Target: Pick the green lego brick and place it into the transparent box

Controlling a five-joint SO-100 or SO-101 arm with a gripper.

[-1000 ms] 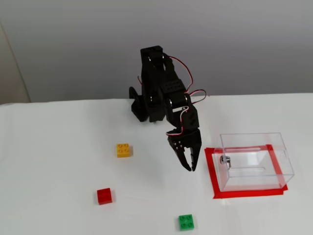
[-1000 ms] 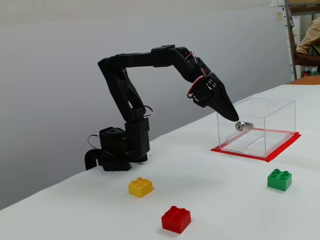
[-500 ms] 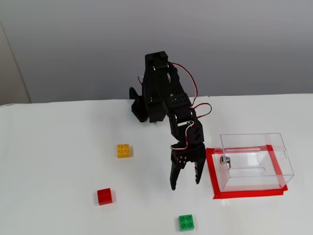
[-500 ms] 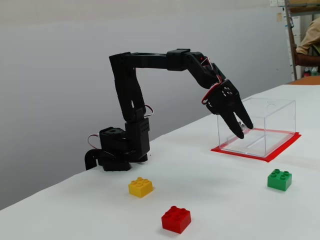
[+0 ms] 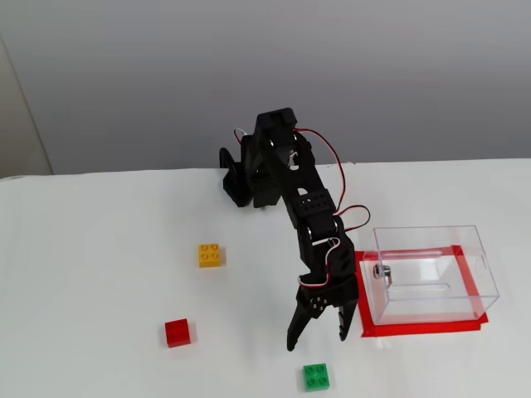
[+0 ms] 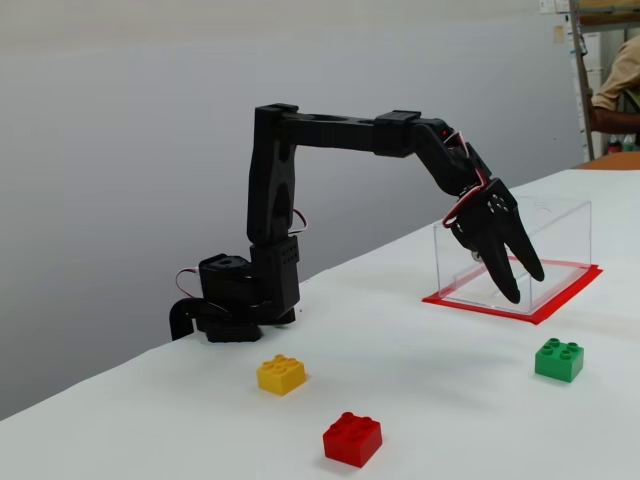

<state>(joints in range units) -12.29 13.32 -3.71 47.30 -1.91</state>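
Three bricks sit on the white desk (image 5: 99,274): the green lego brick (image 5: 316,376) nearest the camera in a fixed view, a red brick (image 5: 177,332) and a yellow brick (image 5: 211,254) to its left. The claw (image 5: 318,339) hangs spread and empty above the desk, just short of the green brick, beside the transparent box (image 5: 431,272) on its red tape outline (image 5: 421,326).

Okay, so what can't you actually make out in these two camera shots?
- In a fixed view, the clear box: part of its front and part of the metal knob are hidden behind the gripper.
- In a fixed view, the green brick lies close to the bottom edge; its sides are not visible from above.
- In a fixed view, the person at the right edge is cut off; only an arm shows.
- The inner faces of the open fingers are too dark to read in both fixed views.
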